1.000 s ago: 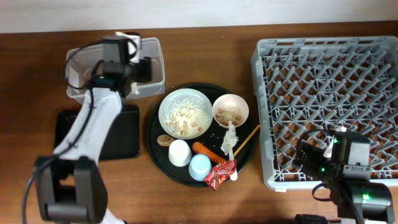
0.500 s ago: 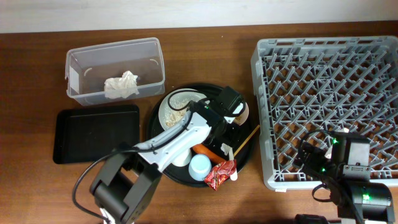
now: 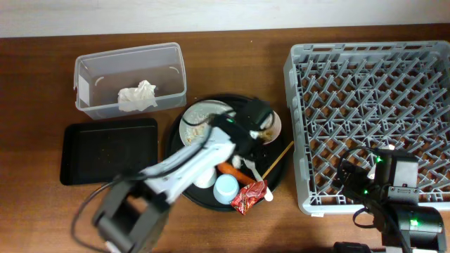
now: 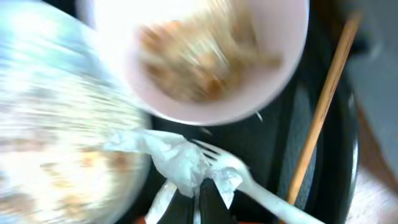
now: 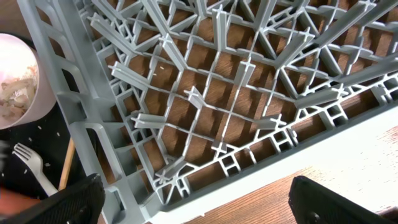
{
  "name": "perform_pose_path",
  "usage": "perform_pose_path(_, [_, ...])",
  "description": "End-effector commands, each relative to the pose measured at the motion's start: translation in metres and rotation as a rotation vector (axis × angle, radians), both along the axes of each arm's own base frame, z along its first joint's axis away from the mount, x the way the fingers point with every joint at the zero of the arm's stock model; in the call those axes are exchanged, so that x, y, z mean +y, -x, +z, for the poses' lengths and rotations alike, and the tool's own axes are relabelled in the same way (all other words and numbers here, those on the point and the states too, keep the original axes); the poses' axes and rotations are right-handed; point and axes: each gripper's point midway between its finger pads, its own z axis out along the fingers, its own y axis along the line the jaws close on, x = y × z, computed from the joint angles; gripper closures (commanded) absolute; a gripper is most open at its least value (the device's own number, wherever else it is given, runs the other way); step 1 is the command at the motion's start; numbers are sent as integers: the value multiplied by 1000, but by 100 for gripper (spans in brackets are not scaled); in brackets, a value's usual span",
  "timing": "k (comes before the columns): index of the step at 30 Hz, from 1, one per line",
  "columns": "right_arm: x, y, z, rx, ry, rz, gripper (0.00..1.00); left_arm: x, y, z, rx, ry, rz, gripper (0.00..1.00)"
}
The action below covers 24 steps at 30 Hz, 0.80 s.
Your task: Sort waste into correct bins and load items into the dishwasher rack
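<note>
The grey dishwasher rack (image 3: 369, 119) fills the right of the table. The right gripper (image 5: 199, 202) hangs over its near edge with the jaws spread wide and nothing between them. At centre sits the round black tray (image 3: 283, 176), with the clear tub (image 3: 130, 60) up left of it and the black rectangular tray (image 3: 109, 149) just below the tub. A white napkin wad (image 3: 137, 96) lies inside the tub.

On the round tray the wide plate-bowl (image 3: 199, 116) holds beige crumbs, and the smaller bowl (image 4: 205, 37) beside it holds brownish scraps (the left wrist view is badly smeared). Nearer the front are a pale blue cup (image 3: 226, 187) and, just beside it, the red foil wrapper (image 3: 247, 197). The wooden stick (image 4: 320, 118) lies slanted to the bowl's right.

The left gripper (image 4: 202, 199) is pinched closed on a crumpled napkin (image 4: 180, 158), which drapes across the tines of the white fork (image 4: 249, 183).
</note>
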Motion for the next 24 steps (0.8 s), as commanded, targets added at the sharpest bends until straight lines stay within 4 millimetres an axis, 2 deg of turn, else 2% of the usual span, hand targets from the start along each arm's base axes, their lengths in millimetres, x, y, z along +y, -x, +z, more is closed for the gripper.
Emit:
perform_pose_path(1, [-3,-2,8,-24,13,-16,2,69,-59,104,-293,32,204,99])
perform_pose_path(2, [-3,-2,8,-24,13,-16,2,113,-83,120,-361,7,327,100])
perform_pose_path(3, [-3,-2,8,-24,13,-16,2,158,-109,125,-401,0,449,99])
perform_pose_path(5, [-3,-2,8,-24,13,-16,2,216,-144,127,-462,7,600,100])
perform_pose_path(6, [-3,-2,8,-24,13,-16,2,231,-154,126,-479,11,636,100])
perform_pose_path(7, [-3,-2,8,-24,13,-16,2,264,-171,119,-507,7,710,99])
perform_pose_path(9, [-3,-2,8,-24,13,-16,2,298,-193,96,-519,-7,782,99])
perform_pose_path(11, [-3,-2,8,-24,13,-16,2,311,-203,79,-510,-4,803,99])
perform_pose_path(12, [-3,-2,8,-24,13,-16,1,310,-206,76,-509,5,800,96])
perform_pose_path(13, [-3,-2,8,-24,13,-16,2,310,-206,75,-511,6,800,62])
perform_pose_path(14, [-3,-2,8,-24,13,-16,2,310,-206,75,-511,6,800,42])
perform_pose_path(15, [-3,-2,8,-24,13,-16,2,308,-205,74,-500,10,793,36])
perform_pose_path(17, [-3,-2,8,-24,13,-16,2,289,-199,81,-467,67,722,36])
perform_pose_path(18, [-3,-2,8,-24,12,-16,2,273,-189,94,-451,107,680,36])
perform_pose_path(20, [-2,-2,8,-23,12,-15,2,227,-161,113,-389,176,566,34])
perform_pose_path(21, [-2,-2,8,-24,10,-14,2,196,-139,114,-320,204,490,34])
perform_pose_path(23, [-2,-2,8,-24,9,-14,2,137,-90,97,-156,202,296,34])
perform_pose_path(24, [-2,-2,8,-24,10,-14,1,89,-43,83,-58,148,117,32])
